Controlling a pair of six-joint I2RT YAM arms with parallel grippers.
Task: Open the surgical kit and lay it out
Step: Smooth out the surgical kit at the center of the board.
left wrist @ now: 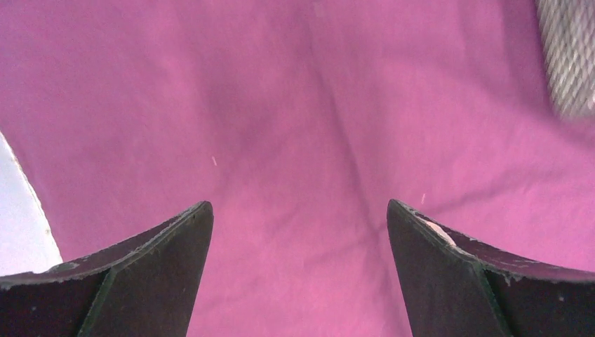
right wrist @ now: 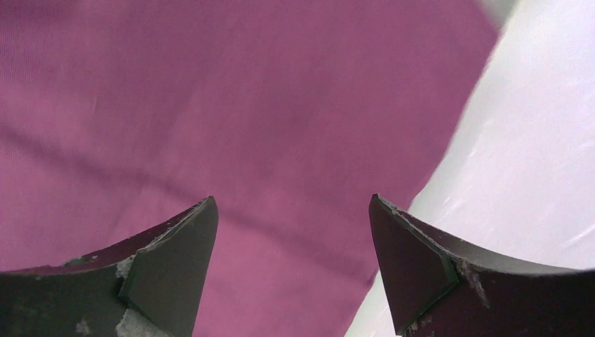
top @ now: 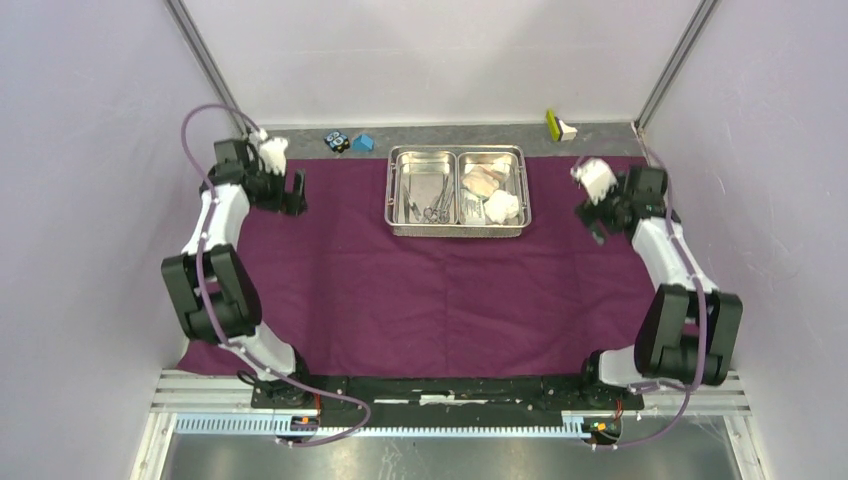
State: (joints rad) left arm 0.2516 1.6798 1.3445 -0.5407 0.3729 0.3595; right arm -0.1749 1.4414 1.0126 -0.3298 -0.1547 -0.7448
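The purple cloth wrap (top: 430, 290) lies spread flat over the table. On its far middle stands the shiny two-compartment steel tray (top: 394, 190); forceps and tweezers (top: 436, 208) lie in its left half, a white packet and gauze wads (top: 492, 195) in its right half. My left gripper (top: 294, 192) hangs open over the cloth's far left part, nothing between its fingers (left wrist: 168, 274), only purple cloth (left wrist: 302, 140) below. My right gripper (top: 597, 222) stands open over the cloth's far right edge, empty; the cloth (right wrist: 245, 105) ends at the white wall or floor (right wrist: 533, 175).
A small blue block (top: 362, 143) and a black-and-blue toy (top: 337, 141) sit behind the cloth at the back left. A yellow-green and white object (top: 558, 126) lies at the back right. Walls close in left and right. A mesh-like tray edge (left wrist: 572, 56) shows at upper right.
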